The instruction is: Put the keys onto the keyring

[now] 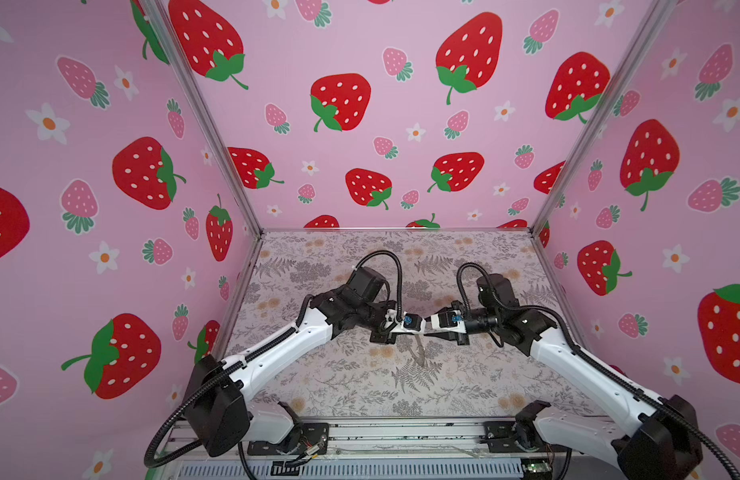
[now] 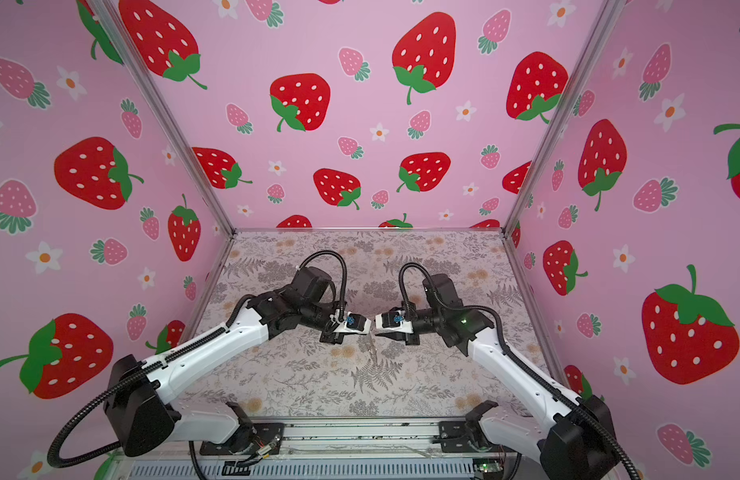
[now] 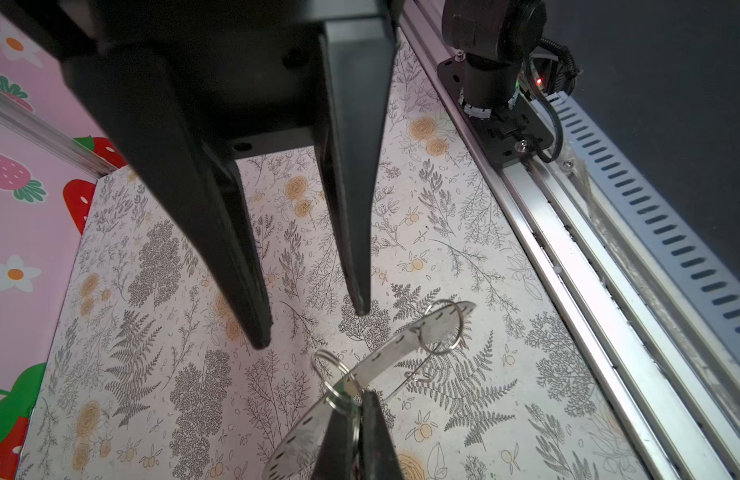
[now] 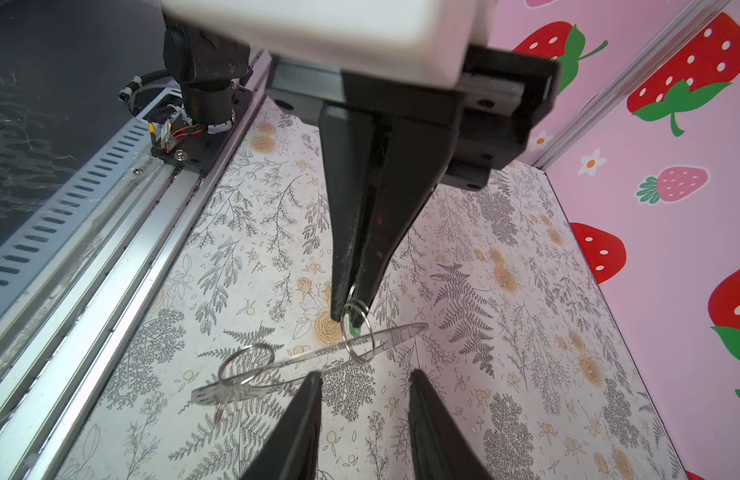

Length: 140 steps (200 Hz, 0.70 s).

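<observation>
Left gripper (image 4: 349, 309) is clamped on a wire loop (image 4: 358, 360) so the keyring (image 3: 380, 365) dangles free below its tips, a green sliver of the keys (image 4: 353, 329) showing there, while right gripper (image 4: 366, 374) faces it, fingers apart.

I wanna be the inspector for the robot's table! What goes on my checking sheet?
Surface: flowery table mat, flat.
Job's things: keyring hangs from the left tool, with two wire loops on it. A speck of green shows at that tool's tips; the key itself is too small to tell.
Clutter: nothing seen.
Grippers: left tool shut on the keyring at a wire loop; right tool open, close by, holding nothing.
Cables: black hoses arch over both arms, clear of the keyring.
Surroundings: pink strawberry walls, metal frame, metal rail at the front.
</observation>
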Motion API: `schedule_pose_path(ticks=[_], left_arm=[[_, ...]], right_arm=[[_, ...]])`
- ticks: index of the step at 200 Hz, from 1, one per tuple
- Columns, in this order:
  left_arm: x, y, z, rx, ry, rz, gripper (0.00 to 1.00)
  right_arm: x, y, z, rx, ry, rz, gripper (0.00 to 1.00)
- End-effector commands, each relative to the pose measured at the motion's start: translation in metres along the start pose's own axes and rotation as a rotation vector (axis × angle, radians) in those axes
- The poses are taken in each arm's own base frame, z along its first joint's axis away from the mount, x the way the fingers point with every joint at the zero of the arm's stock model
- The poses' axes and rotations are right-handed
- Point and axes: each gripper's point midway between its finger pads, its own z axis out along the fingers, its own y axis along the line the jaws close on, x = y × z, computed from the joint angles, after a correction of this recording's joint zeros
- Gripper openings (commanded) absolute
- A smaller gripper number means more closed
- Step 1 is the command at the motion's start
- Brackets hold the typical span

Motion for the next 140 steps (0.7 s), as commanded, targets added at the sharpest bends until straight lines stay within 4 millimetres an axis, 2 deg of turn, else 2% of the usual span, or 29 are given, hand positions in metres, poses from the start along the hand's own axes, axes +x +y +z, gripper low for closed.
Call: schedule_pose_path(ticks=[1,41,97,140], left_arm=[[-0.011,0.000,-0.004,0.024,-0.018,0.050,0.00],[-0.015,0.002,-0.003,0.025,-0.018,0.062,0.00],[-0.016,-0.002,0.002,0.044,-0.005,0.081,0.00],[-0.016,-0.001,0.003,0.042,0.001,0.087,0.00]], right_arm=[[-0.017,0.000,0.000,-0.040,-0.082,0.003,0.35],[-0.014,0.009,0.006,-0.091,-0.094,0.024,0.30],[-0.014,0.008,0.009,-0.094,-0.101,0.016,0.24],[-0.013,0.010,0.010,-0.105,-0.103,0.028,0.15]])
